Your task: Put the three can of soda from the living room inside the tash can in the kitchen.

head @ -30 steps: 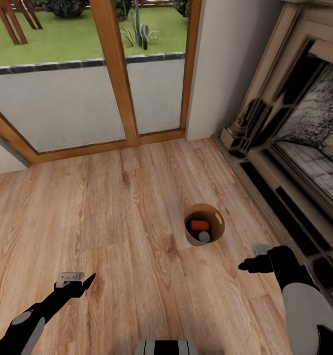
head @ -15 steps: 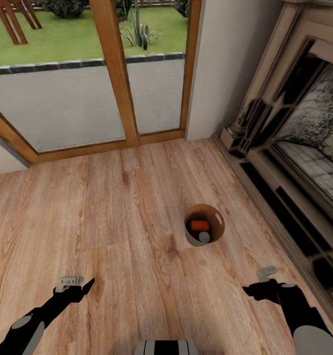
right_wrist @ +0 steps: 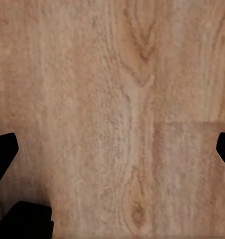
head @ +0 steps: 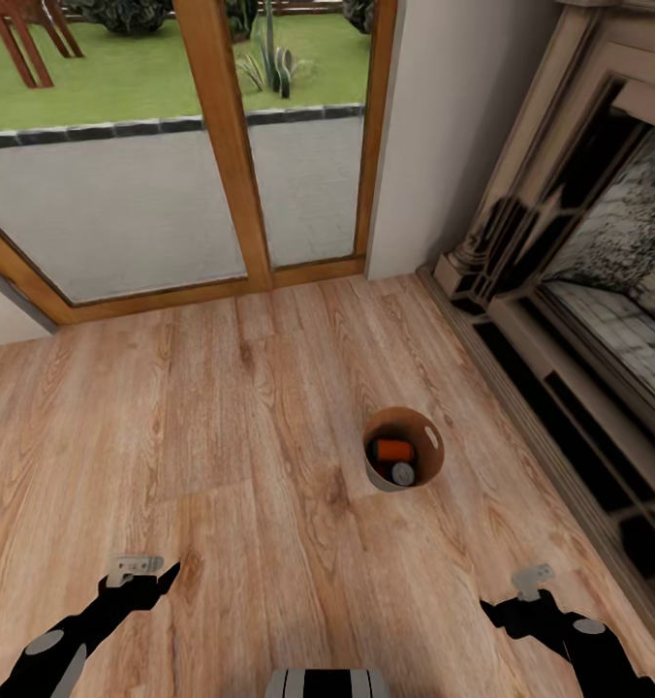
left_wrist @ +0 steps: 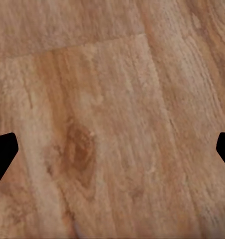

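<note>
Wood plank floor (head: pixel 221 436), glass doors (head: pixel 172 145), fireplace (head: pixel 579 271); tash can (head: pixel 434 438) holds cans; both claws spread, empty.

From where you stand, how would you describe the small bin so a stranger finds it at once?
Start at the stone fireplace along the right wall, then look down to the light wood plank floor beside it. There stands the small grey cylindrical bin with a brown inside, open on top, with an orange can lying in it.

Cans half hidden in the bin
The tash can (head: pixel 434 448) wall hid part of the orange can (head: pixel 394 451); a third can could not be made out.
</note>
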